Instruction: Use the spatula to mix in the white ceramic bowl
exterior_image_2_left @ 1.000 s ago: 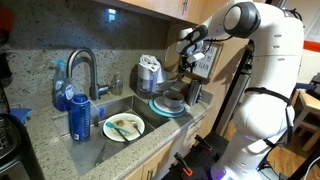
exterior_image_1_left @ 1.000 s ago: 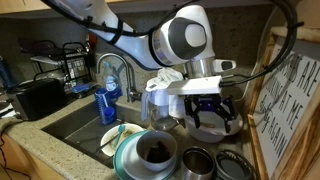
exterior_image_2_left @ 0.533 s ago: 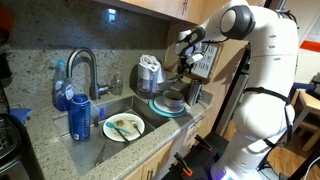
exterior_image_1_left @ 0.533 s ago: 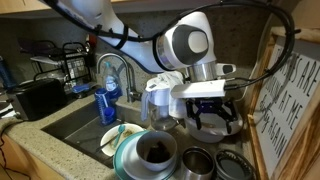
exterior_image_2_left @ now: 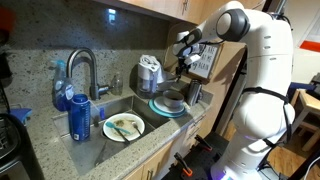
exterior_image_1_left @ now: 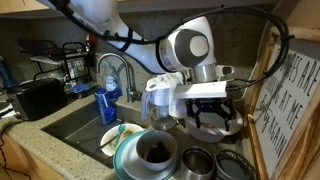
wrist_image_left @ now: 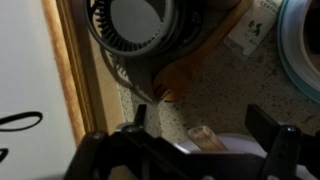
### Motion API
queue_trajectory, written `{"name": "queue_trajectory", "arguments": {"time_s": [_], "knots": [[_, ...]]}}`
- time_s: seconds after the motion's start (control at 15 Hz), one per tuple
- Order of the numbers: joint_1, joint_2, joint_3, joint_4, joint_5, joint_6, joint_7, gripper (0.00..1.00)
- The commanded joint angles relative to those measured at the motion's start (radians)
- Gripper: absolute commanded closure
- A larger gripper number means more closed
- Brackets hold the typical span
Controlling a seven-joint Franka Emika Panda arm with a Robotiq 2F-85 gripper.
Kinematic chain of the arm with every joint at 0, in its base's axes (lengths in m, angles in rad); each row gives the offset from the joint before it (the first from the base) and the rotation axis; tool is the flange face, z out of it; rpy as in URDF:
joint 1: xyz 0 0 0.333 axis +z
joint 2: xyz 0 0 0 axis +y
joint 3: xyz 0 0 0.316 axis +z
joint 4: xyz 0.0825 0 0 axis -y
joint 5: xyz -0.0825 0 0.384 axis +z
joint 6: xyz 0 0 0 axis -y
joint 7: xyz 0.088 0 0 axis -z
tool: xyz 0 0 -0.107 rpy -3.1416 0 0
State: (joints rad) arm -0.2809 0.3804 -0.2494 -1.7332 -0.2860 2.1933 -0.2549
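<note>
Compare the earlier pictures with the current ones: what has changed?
The arm drifted slightly toward the framed sign, carrying the open gripper with it; nothing was grasped or released. The white bowl, the plate in the sink and the blue bottle stayed put.

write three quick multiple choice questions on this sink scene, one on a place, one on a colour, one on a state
1. Where is the plate with the utensil?
A in the sink
B on the floor
C on a shelf

2. What colour is the bottle by the faucet?
A red
B blue
C yellow

3. How is the hand?
A shut on a cup
B open
C shut on a sponge

Answers: 1 A, the plate lies down in the basin. 2 B, the bottle is plainly blue. 3 B, the wrist view shows its fingers spread wide apart.
</note>
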Motion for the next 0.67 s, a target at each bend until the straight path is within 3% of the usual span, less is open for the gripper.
{"name": "queue_trajectory", "arguments": {"time_s": [0.0,0.6], "knots": [[-0.027,0.028,0.024,0.043,0.04,0.012,-0.06,0.0],[-0.056,0.066,0.029,0.073,0.083,0.018,-0.101,0.0]]}}
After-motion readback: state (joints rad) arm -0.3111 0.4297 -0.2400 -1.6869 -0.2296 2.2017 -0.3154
